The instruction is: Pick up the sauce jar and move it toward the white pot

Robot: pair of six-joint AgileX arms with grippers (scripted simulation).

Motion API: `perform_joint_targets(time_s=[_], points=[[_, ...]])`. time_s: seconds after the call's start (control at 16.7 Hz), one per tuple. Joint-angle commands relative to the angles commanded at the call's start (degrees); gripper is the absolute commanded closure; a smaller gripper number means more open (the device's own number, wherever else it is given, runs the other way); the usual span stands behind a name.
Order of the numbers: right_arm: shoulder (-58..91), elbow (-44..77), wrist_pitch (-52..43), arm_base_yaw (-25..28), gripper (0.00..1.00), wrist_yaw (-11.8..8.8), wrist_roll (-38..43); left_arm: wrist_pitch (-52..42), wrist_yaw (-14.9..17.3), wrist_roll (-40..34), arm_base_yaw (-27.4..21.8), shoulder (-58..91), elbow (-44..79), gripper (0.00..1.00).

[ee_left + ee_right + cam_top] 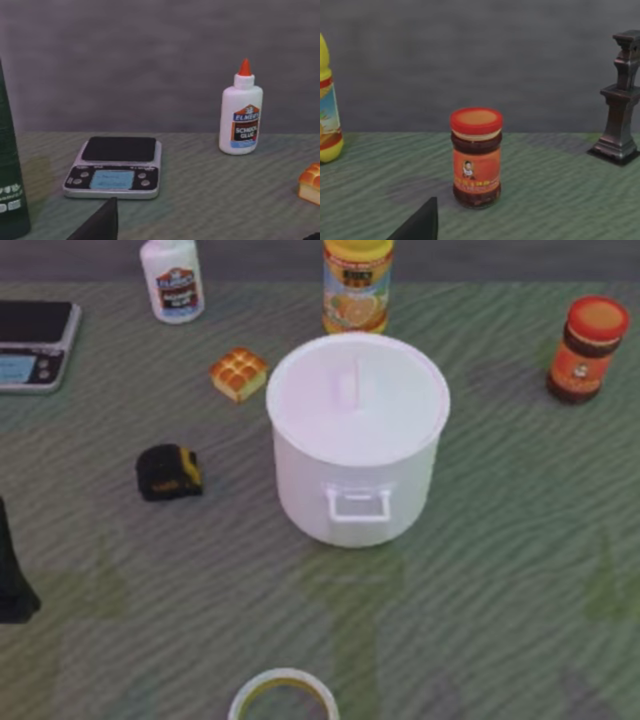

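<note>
At the near edge of the table [480, 640] a roll of tape [284, 695] lies, cut off by the border of the top view. The left arm [12, 570] appears only as a dark shape at the left edge, and the right arm does not appear in the top view; each wrist view shows just a dark tip of its own gripper, so I cannot tell if the left claw or the right claw is apart or together. In the middle stands the white pot [355, 440], its lid on and its handle turned to the near side. To the left of it are a black tape measure [168, 472] and, farther, a small bread [238, 373]. At the far side are a kitchen scale [35, 343] at the left, a glue bottle [172, 278], and an orange juice bottle [357, 285] just behind the pot. The sauce jar [587, 348] stands upright at the far right, well apart from the pot, with nothing touching it. In the right wrist view a dark statuette [621, 100] stands beyond the jar.
</note>
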Motion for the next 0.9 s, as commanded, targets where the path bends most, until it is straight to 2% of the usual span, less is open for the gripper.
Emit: perform_joint_targets(time_s=[0.24,0.48,0.66,0.9], points=[[1.59,1.02,-1.4,-0.02,0.0,-0.06,-0.13,0.0,0.0,0.0,0.0,0.0,0.0,0.0],[11.41,8.19,-9.2,-0.48,0.0,-0.1,-1.0,0.0,0.0,0.0,0.0,0.0,0.0,0.0],[23.17,18.33,-17.4,-1.2,0.0,0.01,-2.17,0.0,0.0,0.0,0.0,0.0,0.0,0.0],[42.47,38.04,-28.78,-2.15,0.0,-0.03,-4.51,0.0,0.0,0.0,0.0,0.0,0.0,0.0]])
